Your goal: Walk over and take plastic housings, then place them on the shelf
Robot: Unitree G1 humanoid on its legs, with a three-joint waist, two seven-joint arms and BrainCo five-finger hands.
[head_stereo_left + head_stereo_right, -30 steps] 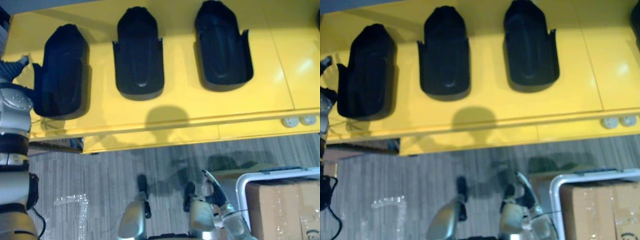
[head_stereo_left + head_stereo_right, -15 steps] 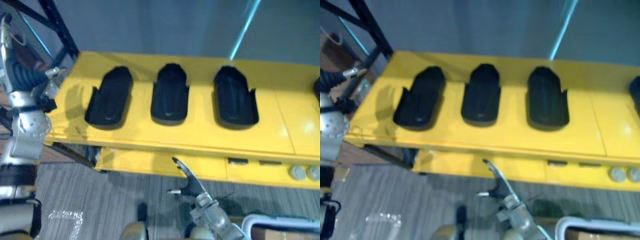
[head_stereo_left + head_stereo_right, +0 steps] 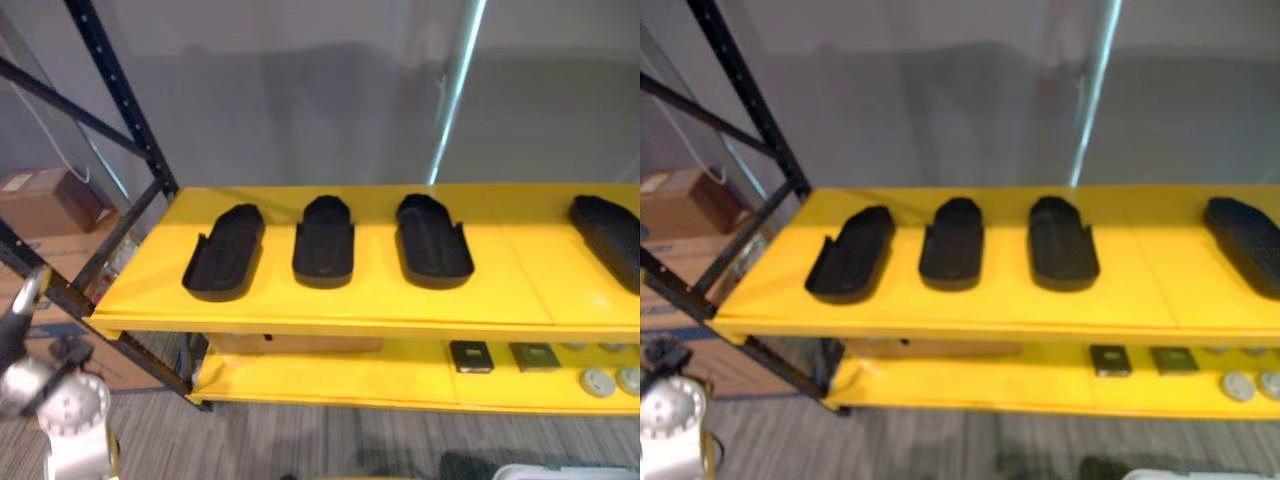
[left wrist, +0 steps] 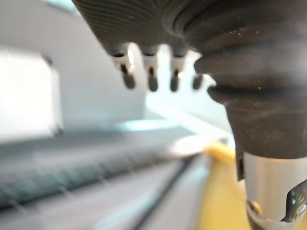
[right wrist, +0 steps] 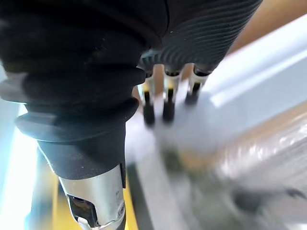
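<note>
The left hand (image 4: 152, 79) points upward. Its fingers are loosely straight, with nothing between them and the thumb. Past them all is blur, with a strip of yellow. In the eye view it shows low at 8 o'clock, beside the rack. The right hand (image 5: 168, 101) is just as loose and empty, its fingers reaching over a pale blurred edge. What lies past it I cannot tell.

At 12 o'clock stands the shelf (image 3: 500, 292), a yellow board on a rack whose black post (image 3: 120, 95) rises at 10 o'clock. Four black housings lie on it, well apart from both hands. The left housing (image 3: 225, 255) sits askew, its far end leaning toward 1 o'clock. The middle housing (image 3: 324, 242) lies straight at its 3 o'clock. The right housing (image 3: 433, 242) is at 3 o'clock again, with a gap between. The far housing (image 3: 610, 235) lies alone out at 3 o'clock, cut by the view's edge.

The lower shelf (image 3: 330, 375), also yellow, runs at 6 o'clock of the top board. It carries two dark square parts (image 3: 470, 356) and, at their 4 o'clock, two pale round parts (image 3: 598, 382). Cardboard boxes (image 3: 45, 200) stand at 9 o'clock behind the rack.
</note>
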